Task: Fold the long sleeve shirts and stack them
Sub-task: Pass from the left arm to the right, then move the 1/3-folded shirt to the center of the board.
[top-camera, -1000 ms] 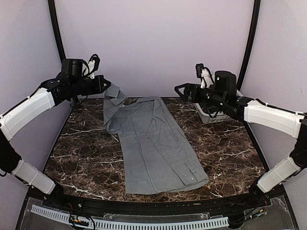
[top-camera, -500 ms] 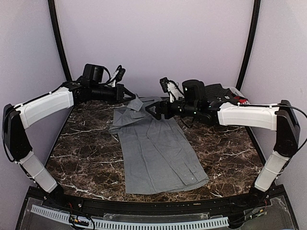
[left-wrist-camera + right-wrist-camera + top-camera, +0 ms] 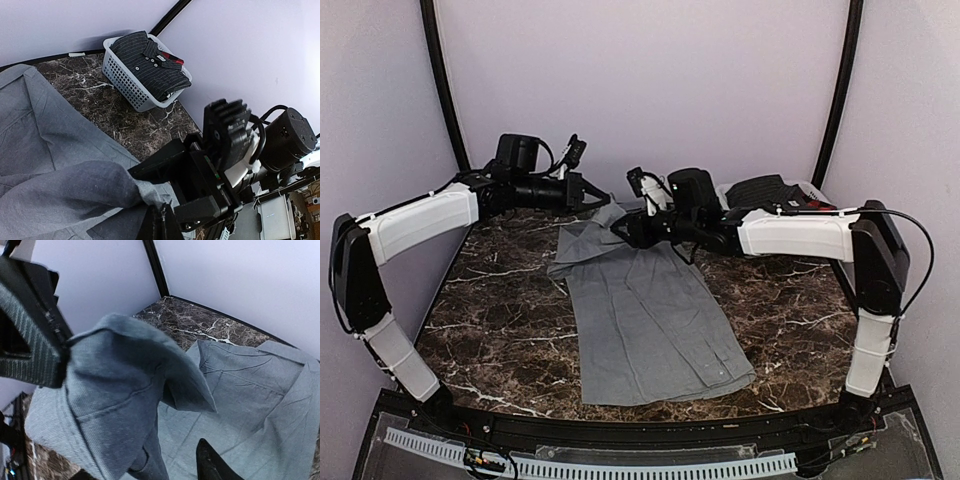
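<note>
Spread over the middle of the marble worktop (image 3: pixel 500 300): one grey shirt (image 3: pixel 650 320), hem toward the near right corner, collar end toward the far edge. Flat for most of its length, lifted off the stone only at the collar end.

Pinching that raised fold, pressed together on the cloth, just left of the middle of the far edge: the left pincer (image 3: pixel 604 201).

Reaching in from the right to the same fold, almost tip to tip with the other: the right pincer (image 3: pixel 623 231). Spread partway, with one finger on either side of the hanging cloth in the wrist views. Cannot tell whether touching the cloth.

Hanging from the left pincer down to the flat body of the shirt: a drape of grey cloth.

In the far right corner, well apart from both pincers: a white basket (image 3: pixel 125 85) with a dark striped shirt (image 3: pixel 145 60) folded inside.
</note>
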Motion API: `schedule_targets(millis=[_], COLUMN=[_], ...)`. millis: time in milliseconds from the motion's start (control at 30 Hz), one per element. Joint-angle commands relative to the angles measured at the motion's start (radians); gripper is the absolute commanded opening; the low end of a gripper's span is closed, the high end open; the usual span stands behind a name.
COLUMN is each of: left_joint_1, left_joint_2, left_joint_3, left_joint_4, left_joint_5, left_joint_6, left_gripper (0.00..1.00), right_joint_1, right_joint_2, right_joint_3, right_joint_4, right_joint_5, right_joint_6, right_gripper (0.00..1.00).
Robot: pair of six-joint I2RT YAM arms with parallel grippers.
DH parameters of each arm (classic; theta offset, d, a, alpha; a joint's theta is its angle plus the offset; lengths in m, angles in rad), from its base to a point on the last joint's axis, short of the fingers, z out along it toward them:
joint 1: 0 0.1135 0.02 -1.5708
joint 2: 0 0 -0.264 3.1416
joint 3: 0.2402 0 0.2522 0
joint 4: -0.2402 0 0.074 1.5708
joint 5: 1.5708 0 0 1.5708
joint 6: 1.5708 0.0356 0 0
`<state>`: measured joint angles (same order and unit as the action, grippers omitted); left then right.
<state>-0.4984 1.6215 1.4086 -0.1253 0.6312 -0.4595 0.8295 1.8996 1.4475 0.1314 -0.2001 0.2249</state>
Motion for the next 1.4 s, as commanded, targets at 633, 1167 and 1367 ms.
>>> schedule_targets(millis=[633,1167,1367], left_joint_1=[-0.009,-0.114,-0.111], left_joint_2=[-0.145,0.021,0.159], left_joint_3=[-0.315,-0.552,-0.496], left_joint_4=[-0.158,0.193,0.173], left_joint_5=[-0.305,-0.210,-0.255], left_joint_6=[-0.174,-0.310,-0.296], left_gripper=[0.41,0.36,0.34], right_joint_1=[-0.107,-0.110,-0.131], right_joint_2=[0.118,0.272,0.307], right_joint_3=[-0.015,-0.022,0.014], right_joint_4=[-0.193,-0.214,-0.216], right_joint_5=[0.235,0.269,0.268], right_joint_6=[0.000,0.040,0.089], right_gripper=[0.00,0.00,0.00])
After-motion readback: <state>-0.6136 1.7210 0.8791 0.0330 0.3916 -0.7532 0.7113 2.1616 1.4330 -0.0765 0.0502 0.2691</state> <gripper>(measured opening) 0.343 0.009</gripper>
